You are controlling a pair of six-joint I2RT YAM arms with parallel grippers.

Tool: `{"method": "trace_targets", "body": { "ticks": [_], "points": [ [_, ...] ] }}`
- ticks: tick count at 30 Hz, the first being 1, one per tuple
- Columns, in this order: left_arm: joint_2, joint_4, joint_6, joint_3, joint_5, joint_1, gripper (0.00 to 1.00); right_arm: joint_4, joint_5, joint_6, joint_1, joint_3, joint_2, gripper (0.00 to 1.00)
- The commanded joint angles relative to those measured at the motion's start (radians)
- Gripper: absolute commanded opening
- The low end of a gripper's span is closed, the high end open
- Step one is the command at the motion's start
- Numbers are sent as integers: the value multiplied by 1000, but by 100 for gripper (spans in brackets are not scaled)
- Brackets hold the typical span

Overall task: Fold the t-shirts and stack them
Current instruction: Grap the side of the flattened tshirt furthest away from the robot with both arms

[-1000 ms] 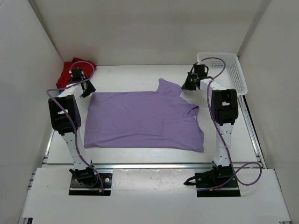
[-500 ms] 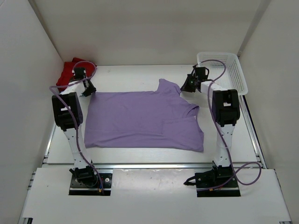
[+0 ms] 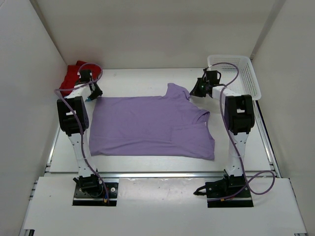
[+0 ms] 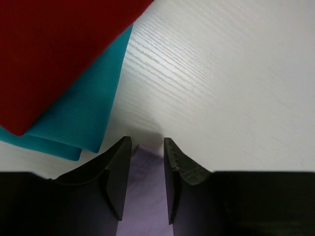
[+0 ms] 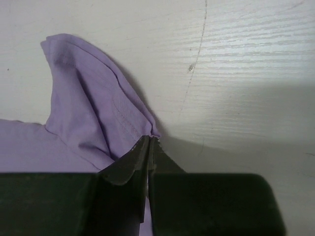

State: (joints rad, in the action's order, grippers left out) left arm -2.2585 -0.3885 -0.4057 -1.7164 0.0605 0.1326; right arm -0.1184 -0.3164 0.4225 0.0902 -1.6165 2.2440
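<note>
- We see the lilac t-shirt (image 3: pixel 152 127) spread nearly flat in the middle of the white table (image 3: pixel 138 81). Its hem lies toward the left arm, and its collar end and one sleeve toward the right arm.
- The left gripper (image 4: pixel 146 142) is at the far left corner of that shirt. Its jaws stand apart, with the corner of lilac cloth lying in the gap between them, and we see no pinch on it.
- The right gripper (image 5: pixel 150 138) is at the far right of the shirt, by the sleeve. Its jaws are pressed together on a fold of the lilac cloth, which bunches and rises into the fingertips.
- Just beyond the left gripper the dark red t-shirt (image 4: pixel 59 44) lies folded on top of the teal t-shirt (image 4: pixel 86 115). The teal edge shows below and beside the red one. This pile sits in the far left corner, close to the lilac corner but not touching it.
- From above, the red shirt hides the teal one almost wholly.
- A white mesh basket (image 3: pixel 229 57) stands at the far right of the table, just behind the right gripper, and the right arm's purple cable (image 3: pixel 235 69) arcs across it.
- Between the pile and the basket only bare table shows along the far edge.
</note>
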Motion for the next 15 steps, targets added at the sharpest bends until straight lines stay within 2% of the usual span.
{"method": "trace_targets", "body": {
  "ticks": [1,4,12,15],
  "points": [
    [-1,-23,-1,-43,5,-8,42,46,-15,-1,-6,1,-76,0],
    [-15,-30,2,-57,7,-8,34,55,-18,1,-9,12,-81,0],
    [-9,-38,-2,-45,18,-1,1,68,-33,19,-20,20,-95,0],
    [28,-20,-1,-17,24,-5,0,54,-36,16,-20,12,-103,0]
  ]
}}
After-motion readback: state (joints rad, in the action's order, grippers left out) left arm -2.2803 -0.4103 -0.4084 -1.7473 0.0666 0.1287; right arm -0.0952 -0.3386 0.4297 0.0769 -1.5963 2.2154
